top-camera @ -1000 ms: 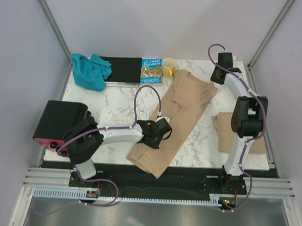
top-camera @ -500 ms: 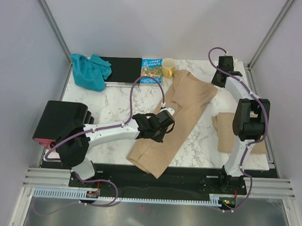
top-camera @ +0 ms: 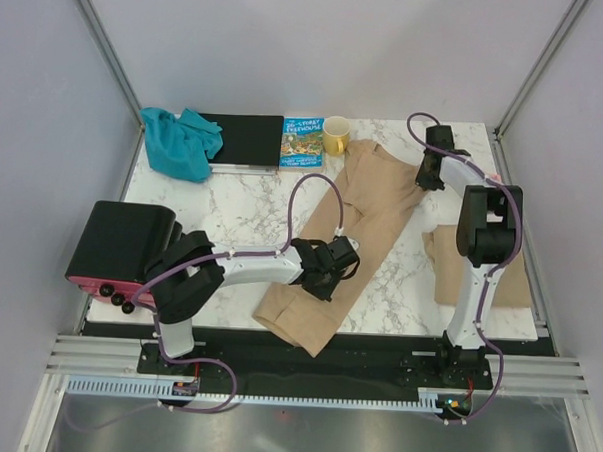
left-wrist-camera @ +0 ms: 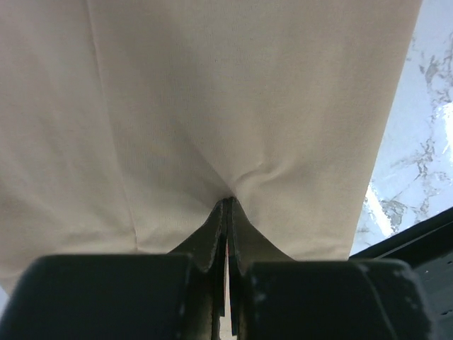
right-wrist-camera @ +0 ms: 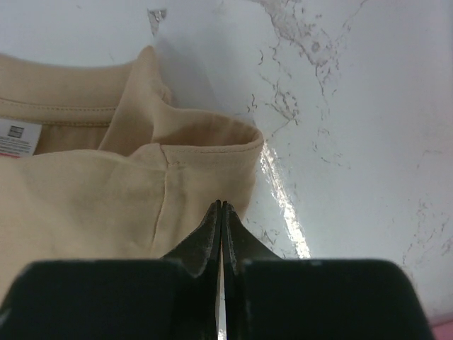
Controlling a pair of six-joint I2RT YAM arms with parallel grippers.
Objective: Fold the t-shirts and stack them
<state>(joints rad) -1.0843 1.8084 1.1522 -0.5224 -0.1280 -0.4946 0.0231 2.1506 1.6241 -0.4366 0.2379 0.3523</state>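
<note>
**Fig. Two-arm pinch on a spread shirt, with all positions given from the yellow mug (top-camera: pixel 335 135).**

(a) I am watching the long tan t-shirt (top-camera: pixel 367 214), which is lying flat on the marble table (top-camera: pixel 232 208). Its far end is sitting just to the right of the mug, and its body is running diagonally toward the near edge.

(b) I am holding the left gripper (left-wrist-camera: pixel 226 207) well nearer than the mug, over the shirt's lower half. Its jaws are pressed together and pinching a pucker of the tan cloth, as the left wrist view is showing.

(c) I am keeping the right gripper (right-wrist-camera: pixel 221 207) to the right of the mug, at the shirt's far right corner by a sleeve hem. Its jaws are pressed together, but I cannot tell whether any cloth is caught between them.

(d) A second tan t-shirt (top-camera: pixel 445 267) is lying well to the right of the mug and nearer, partly behind the right arm.

(e) The picture book (top-camera: pixel 302 143) is lying just left of the mug, and the black board (top-camera: pixel 247 139) is lying left of the book.

(f) The teal garment (top-camera: pixel 177 141) is lying crumpled farthest left of the mug, overlapping the board's left end.
</note>
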